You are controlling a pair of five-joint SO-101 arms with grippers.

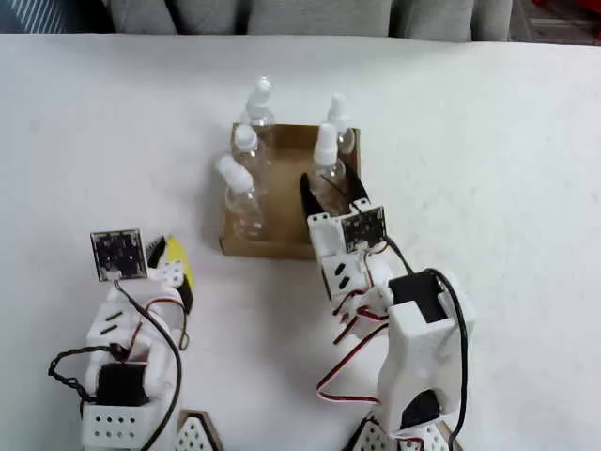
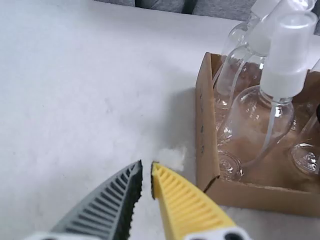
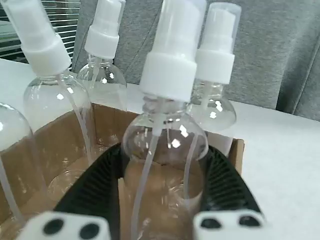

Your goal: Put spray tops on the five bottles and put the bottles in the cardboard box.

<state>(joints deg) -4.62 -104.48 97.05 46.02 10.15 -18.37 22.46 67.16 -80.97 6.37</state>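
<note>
Nearest, at seven o'clock from the cardboard box (image 1: 268, 246): left claw (image 2: 146, 172), grey and yellow fingers narrowed to a thin slit, gripping nothing. Sits low at the bare white counter (image 1: 488, 141), apart from the box's near left corner; cannot tell whether touching the surface.

Next, at five o'clock of the box: right claw (image 1: 329, 191), set over the near right corner. Holds a clear bottle (image 3: 165, 130) by the belly, black fingers closed against both sides. Upright inside the box, white spray top (image 3: 172, 65) on its neck, thin dip tube down the middle.

At nine o'clock from that one, by the box's left wall: tilted bottle (image 1: 242, 202), leaning over, spray top on. Just beyond, toward eleven o'clock: upright bottle (image 1: 249, 150), also fitted with a spray top.

Farthest, along the box's twelve o'clock edge: far-left bottle (image 1: 258, 103) and far-right bottle (image 1: 340, 122), both upright with tops on, seemingly inside against the back wall, though bases hidden. Past the counter at twelve o'clock: grey upholstery (image 1: 310, 14).
</note>
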